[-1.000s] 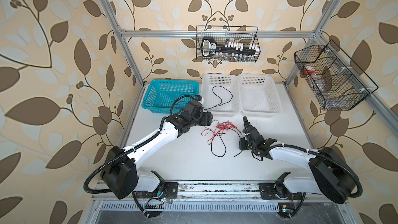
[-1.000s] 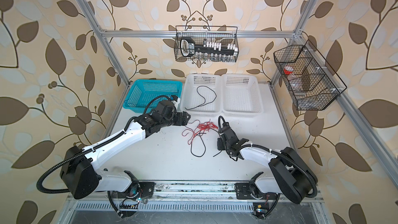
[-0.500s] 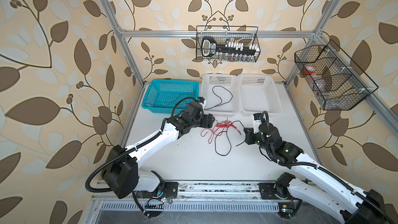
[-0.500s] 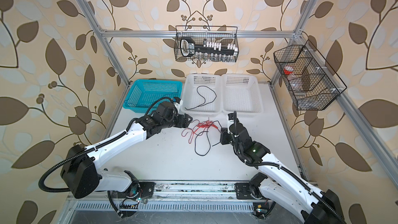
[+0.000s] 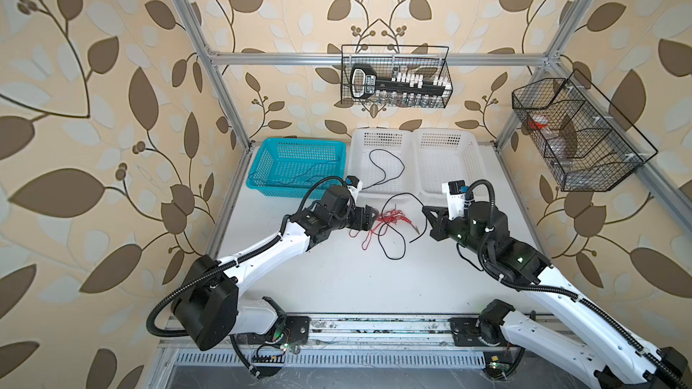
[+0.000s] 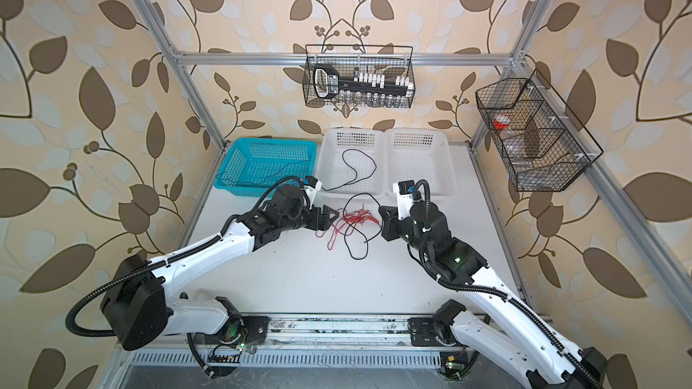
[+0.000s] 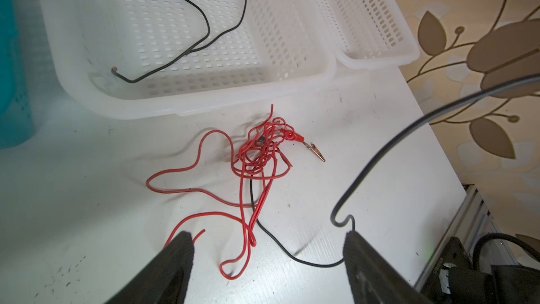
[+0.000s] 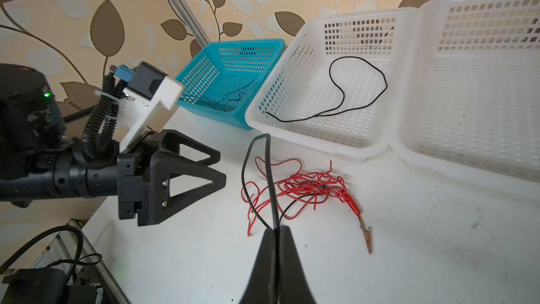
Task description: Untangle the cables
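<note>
Though the tool label (image 5: pixel 369 83) is unreadable, right hand (image 8: pixel 276 229) pinches black cable (image 8: pixel 269 171).

teal basket (image 5: pixel 296 151) | middle white basket (image 5: pixel 378 135) | far-right white basket (image 5: pixel 445 139) | white table (image 5: pixel 337 282)

Top views: both are looking steeply down from high at the front, taking in the whole table (image 5: pixel 337 286).
Left wrist view: riding low behind the left gripper (image 7: pixel 267 235), facing the middle white basket (image 7: pixel 190 106) closely.
Right wrist view: sitting close behind the right gripper (image 8: pixel 276 229), facing the left gripper.
All four are sharing the red cable tangle (image 7: pixel 260 147) and the black cable (image 8: pixel 268 171).
</note>
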`<state>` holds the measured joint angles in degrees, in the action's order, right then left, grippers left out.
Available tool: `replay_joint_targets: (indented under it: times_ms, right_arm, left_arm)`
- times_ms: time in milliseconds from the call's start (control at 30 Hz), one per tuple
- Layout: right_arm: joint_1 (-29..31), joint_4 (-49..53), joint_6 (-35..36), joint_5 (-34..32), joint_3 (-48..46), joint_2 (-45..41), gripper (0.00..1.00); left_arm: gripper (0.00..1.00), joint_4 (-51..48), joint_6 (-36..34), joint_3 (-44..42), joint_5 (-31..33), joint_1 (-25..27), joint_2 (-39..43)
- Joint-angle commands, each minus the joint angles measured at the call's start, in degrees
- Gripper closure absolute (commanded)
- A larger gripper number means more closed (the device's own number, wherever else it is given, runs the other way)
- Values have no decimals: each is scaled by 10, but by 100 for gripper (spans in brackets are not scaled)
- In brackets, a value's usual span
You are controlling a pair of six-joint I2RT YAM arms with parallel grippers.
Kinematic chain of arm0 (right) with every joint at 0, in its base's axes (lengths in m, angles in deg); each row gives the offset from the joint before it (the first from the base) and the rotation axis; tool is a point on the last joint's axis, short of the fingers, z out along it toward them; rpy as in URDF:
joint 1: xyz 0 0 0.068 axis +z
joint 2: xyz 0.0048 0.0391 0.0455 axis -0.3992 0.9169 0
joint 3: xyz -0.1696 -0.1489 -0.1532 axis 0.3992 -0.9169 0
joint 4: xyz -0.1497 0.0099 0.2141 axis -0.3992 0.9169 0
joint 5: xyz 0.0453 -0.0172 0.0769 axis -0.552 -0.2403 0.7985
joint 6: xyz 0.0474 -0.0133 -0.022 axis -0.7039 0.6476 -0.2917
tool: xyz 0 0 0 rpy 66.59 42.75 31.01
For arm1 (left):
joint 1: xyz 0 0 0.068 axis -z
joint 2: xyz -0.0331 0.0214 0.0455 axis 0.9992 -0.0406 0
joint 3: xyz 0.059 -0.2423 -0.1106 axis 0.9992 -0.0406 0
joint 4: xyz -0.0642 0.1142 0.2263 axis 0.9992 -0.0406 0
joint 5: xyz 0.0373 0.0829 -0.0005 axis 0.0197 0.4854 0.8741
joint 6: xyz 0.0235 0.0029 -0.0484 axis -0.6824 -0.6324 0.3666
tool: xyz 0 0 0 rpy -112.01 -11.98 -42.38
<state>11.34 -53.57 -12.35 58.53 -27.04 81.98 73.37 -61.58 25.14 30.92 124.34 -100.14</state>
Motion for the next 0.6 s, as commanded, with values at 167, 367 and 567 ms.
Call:
replay_joint_targets:
  times_ms: [167,367,567]
  right_arm:
    - [2,13,19,0,49,4,100]
    - [3,-1,22,-23,57,18,100]
    - [3,-22,26,-21,61,41,100]
  left_arm:
    - [18,55,-32,-8,-19,17,42]
    - [18,124,-32,-53,-32,33,65]
    - [17,127,-38,-57,-20,35,66]
